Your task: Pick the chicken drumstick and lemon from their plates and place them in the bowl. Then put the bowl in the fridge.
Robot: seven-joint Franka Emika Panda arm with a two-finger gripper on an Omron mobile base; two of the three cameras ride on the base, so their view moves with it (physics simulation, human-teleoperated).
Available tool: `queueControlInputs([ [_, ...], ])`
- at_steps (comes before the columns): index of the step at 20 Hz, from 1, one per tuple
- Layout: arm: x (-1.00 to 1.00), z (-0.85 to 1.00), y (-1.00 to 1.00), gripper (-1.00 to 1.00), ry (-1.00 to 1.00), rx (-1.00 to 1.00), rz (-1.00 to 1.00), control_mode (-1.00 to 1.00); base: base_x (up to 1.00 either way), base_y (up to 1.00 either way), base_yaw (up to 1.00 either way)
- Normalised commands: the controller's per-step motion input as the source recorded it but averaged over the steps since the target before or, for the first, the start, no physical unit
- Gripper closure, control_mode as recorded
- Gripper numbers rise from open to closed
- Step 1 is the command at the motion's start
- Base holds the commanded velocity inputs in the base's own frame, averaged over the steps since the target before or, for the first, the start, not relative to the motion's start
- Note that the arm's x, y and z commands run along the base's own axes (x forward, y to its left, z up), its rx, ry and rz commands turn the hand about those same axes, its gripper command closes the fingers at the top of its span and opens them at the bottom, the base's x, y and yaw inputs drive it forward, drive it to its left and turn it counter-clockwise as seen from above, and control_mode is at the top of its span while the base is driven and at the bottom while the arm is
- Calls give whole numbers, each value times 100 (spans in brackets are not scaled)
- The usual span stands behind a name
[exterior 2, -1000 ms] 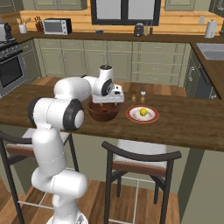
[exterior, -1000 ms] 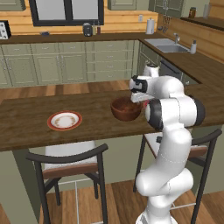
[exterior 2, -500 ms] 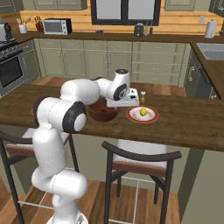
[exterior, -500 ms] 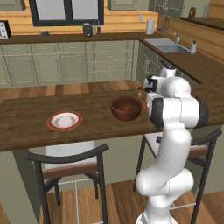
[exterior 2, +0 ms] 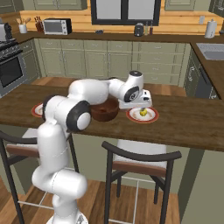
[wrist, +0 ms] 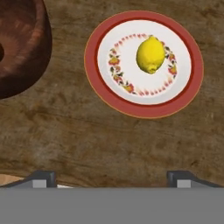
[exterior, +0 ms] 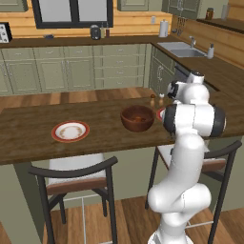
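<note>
The gripper hangs above the wooden counter, fingers spread wide and holding nothing. The lemon lies on its red-rimmed plate, toward the counter's right end, just beside the bowl. The other plate sits bare near the counter's front edge, well apart to the left. An orange-brown shape shows inside the bowl (likely the drumstick, though too small to confirm). Judged step in hand: fetching the lemon. The next move calls for centring the open fingers over the fruit, descending and closing.
</note>
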Motion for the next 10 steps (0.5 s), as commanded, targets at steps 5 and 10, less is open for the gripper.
queueControlInputs([
  [5, 21, -15, -14, -100, 0, 0, 0, -100, 0, 0, 0],
  [10, 25, -24, -2, -100, -2, 4, 0, -100, 0, 0, 0],
])
